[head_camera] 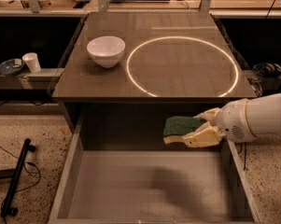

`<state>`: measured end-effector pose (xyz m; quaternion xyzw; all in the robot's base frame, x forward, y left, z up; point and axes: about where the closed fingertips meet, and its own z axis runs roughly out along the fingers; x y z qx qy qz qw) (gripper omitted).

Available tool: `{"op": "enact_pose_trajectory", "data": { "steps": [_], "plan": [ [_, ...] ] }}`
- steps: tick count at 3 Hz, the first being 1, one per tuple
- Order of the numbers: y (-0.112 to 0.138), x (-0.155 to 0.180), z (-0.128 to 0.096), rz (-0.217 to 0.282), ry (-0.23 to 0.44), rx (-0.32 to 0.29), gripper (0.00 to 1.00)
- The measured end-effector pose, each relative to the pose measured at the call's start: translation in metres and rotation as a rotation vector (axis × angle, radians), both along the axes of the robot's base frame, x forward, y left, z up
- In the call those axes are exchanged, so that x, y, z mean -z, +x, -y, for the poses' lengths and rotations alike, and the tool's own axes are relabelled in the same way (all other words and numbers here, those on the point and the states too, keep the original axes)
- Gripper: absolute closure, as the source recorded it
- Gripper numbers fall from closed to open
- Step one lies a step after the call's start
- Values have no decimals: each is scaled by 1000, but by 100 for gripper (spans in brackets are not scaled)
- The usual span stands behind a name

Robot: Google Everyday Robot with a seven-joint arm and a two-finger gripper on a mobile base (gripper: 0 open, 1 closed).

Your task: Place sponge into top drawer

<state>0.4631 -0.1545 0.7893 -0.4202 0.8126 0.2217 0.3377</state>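
Note:
The sponge (180, 127), dark green on top with pale yellow foam below, is held in my gripper (200, 129), which is shut on it. The gripper reaches in from the right on a white arm (256, 120). It holds the sponge in the air over the back right part of the open top drawer (144, 185), below the table's front edge. The drawer is wide, grey and shallow, with nothing lying in it. The gripper's shadow falls on the drawer floor.
A white bowl (106, 51) stands on the brown table (177, 69) at the back left, beside a ring of light. A paper cup (32, 62) and a small dish (10, 66) sit on a side shelf at left. A black bar (16, 178) lies on the floor.

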Motion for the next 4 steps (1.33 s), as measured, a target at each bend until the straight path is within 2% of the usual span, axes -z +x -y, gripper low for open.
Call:
{"op": "enact_pose_trajectory", "data": {
  "steps": [2, 4],
  "plan": [
    [-11, 41, 4, -62, -17, 71, 100],
    [-21, 68, 5, -114, -27, 111, 100]
  ]
}}
